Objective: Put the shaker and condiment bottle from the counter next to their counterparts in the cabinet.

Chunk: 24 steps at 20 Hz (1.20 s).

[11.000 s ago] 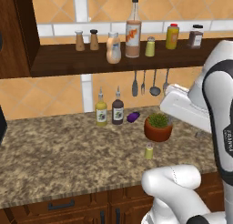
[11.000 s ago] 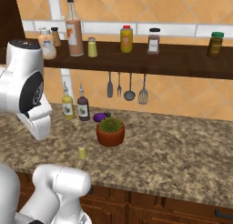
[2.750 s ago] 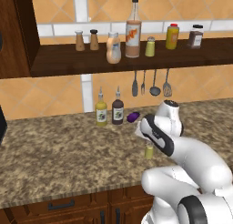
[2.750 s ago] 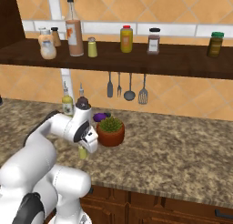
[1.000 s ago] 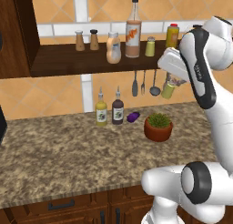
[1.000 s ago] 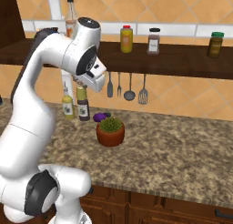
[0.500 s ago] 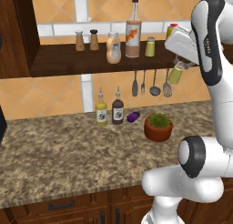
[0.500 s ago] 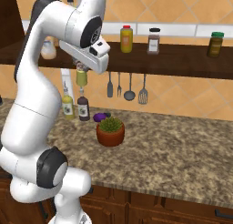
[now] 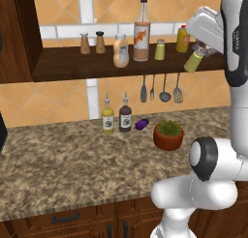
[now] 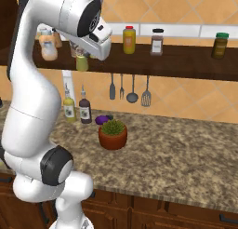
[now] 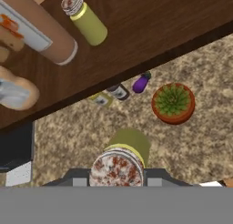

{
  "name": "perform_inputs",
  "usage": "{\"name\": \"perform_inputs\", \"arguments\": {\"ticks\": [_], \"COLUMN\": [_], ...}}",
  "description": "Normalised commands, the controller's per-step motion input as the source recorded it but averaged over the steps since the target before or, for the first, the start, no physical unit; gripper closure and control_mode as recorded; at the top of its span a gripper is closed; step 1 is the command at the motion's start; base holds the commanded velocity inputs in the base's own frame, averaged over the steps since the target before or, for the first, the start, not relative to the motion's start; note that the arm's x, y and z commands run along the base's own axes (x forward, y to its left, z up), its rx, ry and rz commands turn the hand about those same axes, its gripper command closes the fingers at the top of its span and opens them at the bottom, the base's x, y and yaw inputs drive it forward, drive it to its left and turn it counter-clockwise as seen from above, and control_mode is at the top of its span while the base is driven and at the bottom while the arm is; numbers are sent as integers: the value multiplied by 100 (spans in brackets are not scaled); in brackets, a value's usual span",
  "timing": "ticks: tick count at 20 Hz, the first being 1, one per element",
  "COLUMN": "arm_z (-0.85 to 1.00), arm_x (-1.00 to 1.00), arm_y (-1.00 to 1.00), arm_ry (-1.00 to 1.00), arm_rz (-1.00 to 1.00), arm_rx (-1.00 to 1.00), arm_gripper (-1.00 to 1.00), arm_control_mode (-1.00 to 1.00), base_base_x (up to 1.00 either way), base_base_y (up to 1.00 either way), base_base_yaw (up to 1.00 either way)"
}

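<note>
I have the shaker pinched in the gripper, lifted high off the counter and hanging tilted just in front of the cabinet shelf board. From the hand view the shaker's speckled pale top sits right between the finger tips, its yellow-green body pointing away toward the counter below. In the right base view the shaker hangs under the white hand, level with the shelf's front edge.

On the shelf I see the brown shaker pair at the left, then the squat peach-orange condiment bottle, then the tall spouted bottle with its orange label, and beside it the second small yellow-green shaker. The yellow red-capped bottle stands further right, partly behind the hand in the left base view. The condiment bottle stands just beside the tall bottle; whether they touch I cannot quite tell.

On the counter below stand two small sauce bottles, a purple eggplant and a potted plant. Utensils hang on the wall under the shelf.
</note>
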Motion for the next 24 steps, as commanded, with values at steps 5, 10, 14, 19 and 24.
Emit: {"name": "perform_inputs", "arguments": {"ticks": [5,10,14,19,24], "arm_z": [36,14,7,-19,-32], "arm_x": [-7,48,50,0,13], "arm_y": [7,-31,-11,13,-19], "arm_ry": [-7,0,0,5,11], "arm_rz": [2,1,4,0,5], "arm_rx": [0,-7,-8,-5,0], "arm_gripper": [100,100,100,100,100], "arm_control_mode": [-100,-100,-100,-100,-100], "base_base_x": [0,0,0,0,0], "base_base_y": [0,0,0,0,0], "base_base_yaw": [0,0,0,0,0]}}
